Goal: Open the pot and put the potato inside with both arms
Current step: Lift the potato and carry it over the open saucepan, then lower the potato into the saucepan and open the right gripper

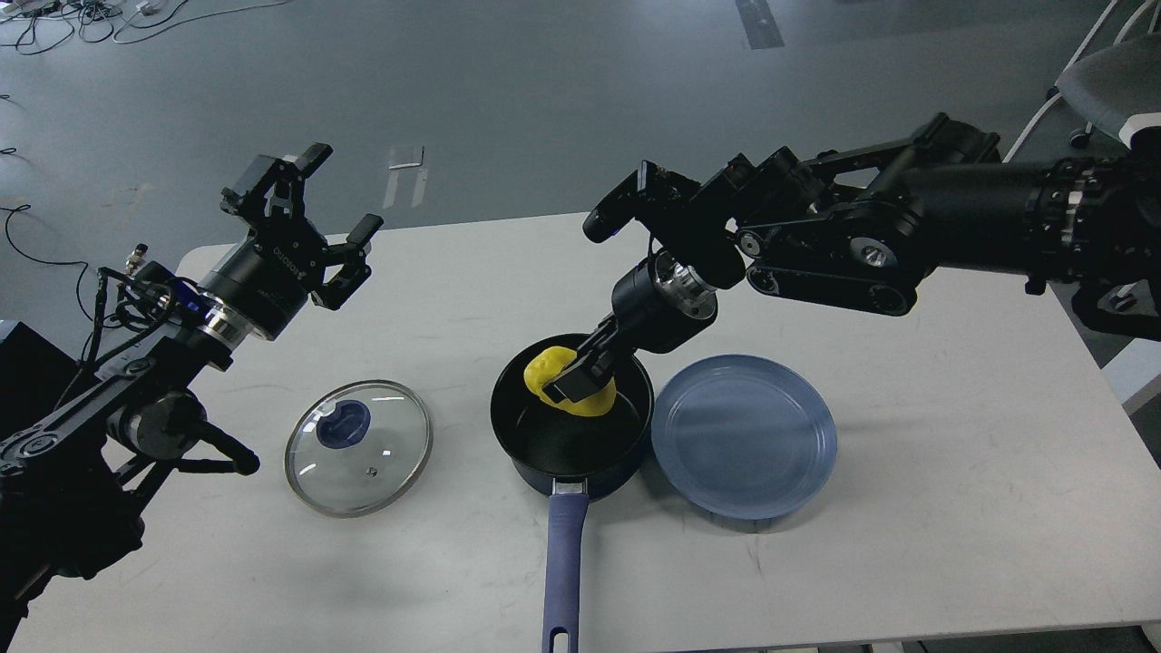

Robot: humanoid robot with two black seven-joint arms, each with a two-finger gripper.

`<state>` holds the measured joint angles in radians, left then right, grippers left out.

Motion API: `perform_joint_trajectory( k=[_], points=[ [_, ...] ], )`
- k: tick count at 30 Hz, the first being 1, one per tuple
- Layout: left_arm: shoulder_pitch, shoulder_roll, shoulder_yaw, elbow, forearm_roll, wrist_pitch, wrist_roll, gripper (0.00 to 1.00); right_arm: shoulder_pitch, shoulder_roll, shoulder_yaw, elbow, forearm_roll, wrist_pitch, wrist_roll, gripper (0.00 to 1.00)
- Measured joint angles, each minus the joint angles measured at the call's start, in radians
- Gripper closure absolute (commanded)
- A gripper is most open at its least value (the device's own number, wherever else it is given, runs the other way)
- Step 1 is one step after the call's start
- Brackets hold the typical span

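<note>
The dark navy pot (544, 440) stands open at the table's middle, its blue-purple handle pointing toward me. The yellow potato (547, 370) is at the pot's far rim, just inside its mouth. My right gripper (580, 374) reaches down from the right and is shut on the potato, holding it over the pot's black interior. My left gripper (313, 213) is open and empty, raised above the table's left rear, well away from the pot.
The round glass lid (359, 447) with a blue knob lies flat on the table left of the pot. A flat blue-grey plate (744, 437) sits against the pot's right side. The white table's (952, 508) front edge is near.
</note>
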<state>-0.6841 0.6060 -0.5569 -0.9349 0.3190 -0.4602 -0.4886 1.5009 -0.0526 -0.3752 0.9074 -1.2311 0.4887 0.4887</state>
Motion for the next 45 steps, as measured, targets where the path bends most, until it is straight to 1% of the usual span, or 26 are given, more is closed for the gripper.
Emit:
perform_joint_trajectory(
  k=[1, 2, 3, 12, 19, 24, 27, 28, 30, 32, 36, 37, 38, 42, 45],
  points=[
    [0.000, 0.000, 0.000, -0.001, 0.000, 0.000, 0.000, 0.02, -0.003, 0.006, -0.002, -0.002, 0.000, 0.000, 0.000, 0.63],
    [0.000, 0.000, 0.000, -0.001, 0.000, 0.000, 0.000, 0.02, -0.005, 0.010, -0.003, -0.003, 0.000, 0.000, 0.000, 0.63],
    [0.000, 0.000, 0.000, -0.001, 0.000, 0.000, 0.000, 0.02, -0.008, 0.013, -0.005, -0.004, 0.000, 0.000, 0.000, 0.60],
    [0.000, 0.000, -0.008, -0.001, 0.000, 0.000, 0.000, 0.02, -0.017, 0.019, -0.033, -0.027, 0.000, 0.000, 0.000, 0.58],
    [0.000, 0.000, -0.010, -0.006, 0.000, 0.000, 0.000, 0.02, -0.024, 0.029, -0.039, -0.055, 0.000, 0.000, 0.000, 0.53],
    [0.000, 0.000, -0.011, -0.007, 0.000, 0.000, 0.000, 0.02, -0.027, 0.037, -0.052, -0.065, 0.000, 0.000, 0.000, 0.45],
    [0.000, 0.000, -0.011, -0.007, 0.000, 0.000, 0.000, 0.02, -0.027, 0.040, -0.057, -0.067, -0.001, 0.000, 0.000, 0.38],
    [0.000, 0.000, -0.011, -0.007, 0.000, 0.000, 0.000, 0.02, -0.027, 0.042, -0.061, -0.068, -0.001, 0.000, 0.000, 0.38],
    [0.000, 0.000, -0.011, -0.007, 0.000, 0.000, 0.000, 0.02, -0.027, 0.046, -0.068, -0.071, -0.001, 0.000, 0.000, 0.33],
    [0.000, 0.000, -0.011, -0.007, 0.000, 0.000, 0.000, 0.02, -0.027, 0.047, -0.072, -0.076, -0.001, 0.000, 0.000, 0.23],
    [0.000, 0.000, -0.011, -0.007, 0.000, 0.000, 0.000, 0.02, -0.027, 0.048, -0.073, -0.081, -0.001, 0.000, 0.000, 0.17],
    [0.000, 0.000, -0.011, -0.007, 0.000, 0.000, 0.000, 0.02, -0.027, 0.048, -0.073, -0.081, -0.001, 0.000, 0.000, 0.13],
    [0.000, 0.000, -0.011, -0.007, 0.000, 0.000, 0.000, 0.02, -0.027, 0.048, -0.073, -0.082, -0.001, 0.000, 0.000, 0.07],
    [0.000, 0.000, -0.012, -0.007, 0.000, 0.000, 0.000, 0.02, -0.025, 0.039, -0.069, -0.083, 0.000, 0.000, 0.000, 0.05],
    [0.000, 0.000, -0.012, -0.007, 0.000, 0.000, 0.000, 0.02, -0.008, 0.008, -0.051, -0.086, 0.018, 0.000, 0.000, 0.04]
  ],
)
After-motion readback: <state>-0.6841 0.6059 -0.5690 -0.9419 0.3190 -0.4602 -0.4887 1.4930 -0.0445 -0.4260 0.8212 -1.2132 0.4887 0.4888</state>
